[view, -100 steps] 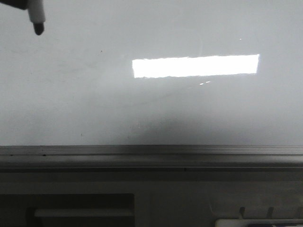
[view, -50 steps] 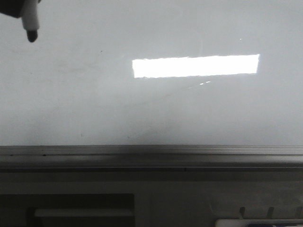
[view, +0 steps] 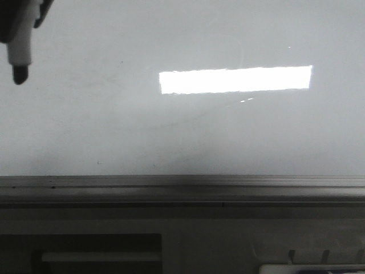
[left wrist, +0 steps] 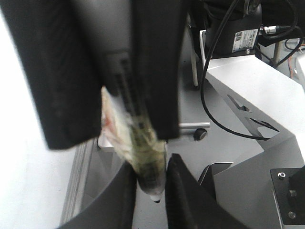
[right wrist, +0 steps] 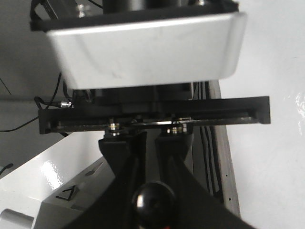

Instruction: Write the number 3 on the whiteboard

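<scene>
The whiteboard [view: 188,137] fills the front view, pale and glossy, with a grey frame edge [view: 182,184] along its near side. No number 3 shows on it, only faint smudges. At the top left a white marker [view: 19,54] hangs with its dark tip just over the board. My left gripper [left wrist: 151,164] is shut on that marker [left wrist: 147,160], whose tip [left wrist: 156,196] pokes out between the black fingers [left wrist: 183,191]. My right gripper [right wrist: 153,143] looks shut, its tips against a black bar [right wrist: 152,117], with a round black knob [right wrist: 153,200] between the fingers. The board's white surface [right wrist: 276,167] lies beside it.
A bright rectangular light reflection [view: 235,80] sits on the board right of centre. Below the frame edge runs a dark grey tray-like structure [view: 102,251]. The left wrist view shows black cables [left wrist: 214,109] and grey metal base plates [left wrist: 252,95] beyond the board's edge.
The marker in my left gripper has moved left and down across the board's top left corner. The board's surface looks the same.
</scene>
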You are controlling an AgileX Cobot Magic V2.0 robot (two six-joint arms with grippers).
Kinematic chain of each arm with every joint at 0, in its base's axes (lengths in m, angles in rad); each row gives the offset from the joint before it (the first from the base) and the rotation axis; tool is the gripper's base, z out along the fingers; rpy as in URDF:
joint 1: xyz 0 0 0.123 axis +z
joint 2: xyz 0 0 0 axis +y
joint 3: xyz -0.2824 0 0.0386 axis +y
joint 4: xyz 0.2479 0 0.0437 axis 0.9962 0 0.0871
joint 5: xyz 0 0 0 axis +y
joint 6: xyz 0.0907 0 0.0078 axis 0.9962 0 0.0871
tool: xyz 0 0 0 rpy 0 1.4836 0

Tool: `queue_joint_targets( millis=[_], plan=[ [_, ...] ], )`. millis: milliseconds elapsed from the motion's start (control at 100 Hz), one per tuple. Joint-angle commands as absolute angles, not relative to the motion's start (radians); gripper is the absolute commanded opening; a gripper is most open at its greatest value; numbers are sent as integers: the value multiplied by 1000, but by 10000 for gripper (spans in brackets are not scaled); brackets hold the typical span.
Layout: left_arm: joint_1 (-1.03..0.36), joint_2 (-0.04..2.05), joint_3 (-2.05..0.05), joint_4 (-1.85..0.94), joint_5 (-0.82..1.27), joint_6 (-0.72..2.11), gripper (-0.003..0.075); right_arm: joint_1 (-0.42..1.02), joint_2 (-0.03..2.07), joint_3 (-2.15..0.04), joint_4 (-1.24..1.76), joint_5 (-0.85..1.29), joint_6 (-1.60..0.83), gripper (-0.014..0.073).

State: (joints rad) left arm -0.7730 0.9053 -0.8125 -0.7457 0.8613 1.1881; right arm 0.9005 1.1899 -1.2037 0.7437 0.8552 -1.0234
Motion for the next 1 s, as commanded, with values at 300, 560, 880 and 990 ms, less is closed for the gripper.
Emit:
queue_joint_targets(
  millis=[300, 560, 880, 990],
  plan=[
    [-781, 850, -850, -850, 736, 1178, 440, 899, 1174, -1227, 694, 853, -984, -60],
    [-742, 663, -850, -739, 707, 1059, 467, 897, 1159, -1227, 634, 567, -984, -61],
    [-646, 359, -846, -304, 704, 606, 369, 846, 1178, -1227, 579, 175, -984, -61],
    [-635, 292, -818, -208, 709, 438, 207, 767, 1214, -1228, 602, 68, -984, -62]
  ],
)
